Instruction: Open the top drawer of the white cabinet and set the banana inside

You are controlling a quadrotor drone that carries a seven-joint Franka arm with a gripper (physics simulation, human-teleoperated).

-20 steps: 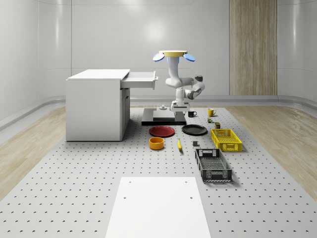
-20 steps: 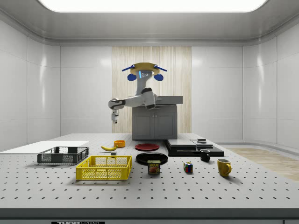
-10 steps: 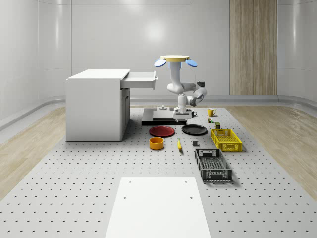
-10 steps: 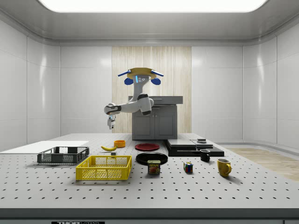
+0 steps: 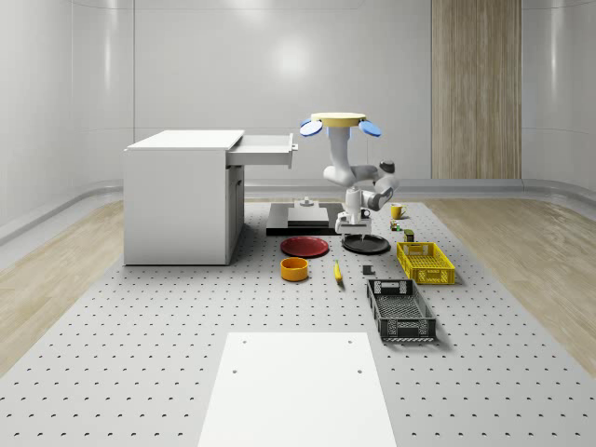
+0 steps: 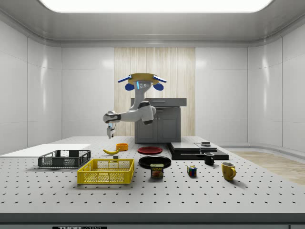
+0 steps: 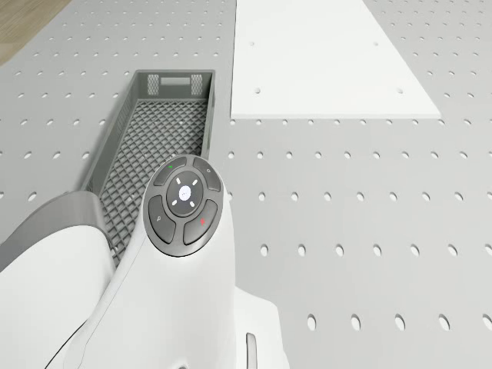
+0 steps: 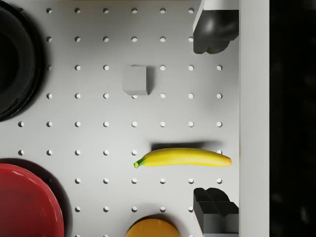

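I read the drawer step as done: the top drawer of the white cabinet stands pulled out, so I am now on the reach for the banana. The drone hovers above the counter, over the plates end of the clutter, with the arm bent down and the tool hanging well above the fruit. In the wrist view the two fingers stand apart and empty, and the banana lies flat on the counter between them, its length running crosswise to the line from finger to finger. Next, I judge, I must come straight down and probably keep the wrist as it is so the fingers close across the banana's width.

Containers: the grey crate beneath the drone camera looks empty; the yellow crate and the orange bowl seem empty too, though from this far I would not swear to it. The red plate and black plate carry nothing that I can see.
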